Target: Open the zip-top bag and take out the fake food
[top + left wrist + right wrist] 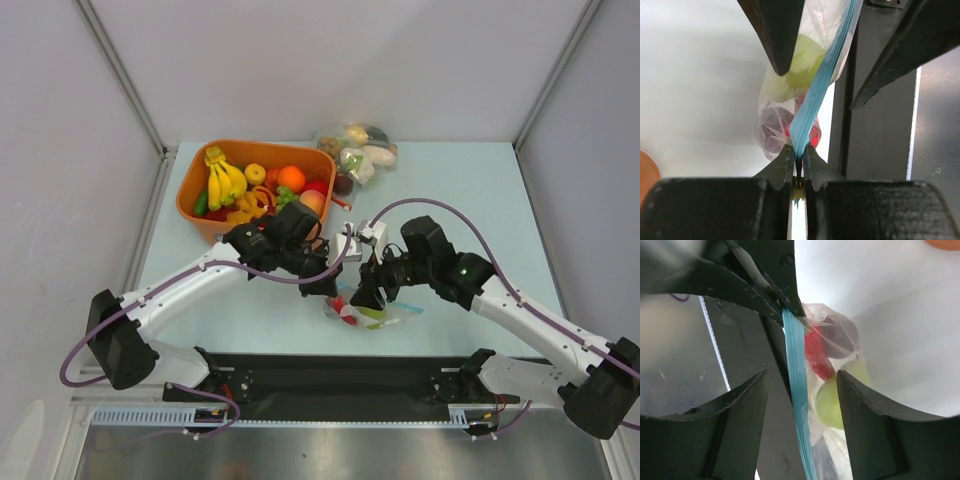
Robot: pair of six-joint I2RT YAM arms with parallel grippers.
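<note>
The zip-top bag hangs between both grippers, just above the table's near edge. My left gripper is shut on one end of its blue zip strip. Inside the bag lies the fake food: a light green fruit, a red chili and a dark purple fruit. My right gripper is open and straddles the strip farther along, with one finger on each side and neither touching the bag. The zip strip looks closed along the length I can see.
An orange tub of bananas, an orange and other fruit stands behind the left arm. A larger clear bag of vegetables lies at the back. The black base rail runs just below the hanging bag.
</note>
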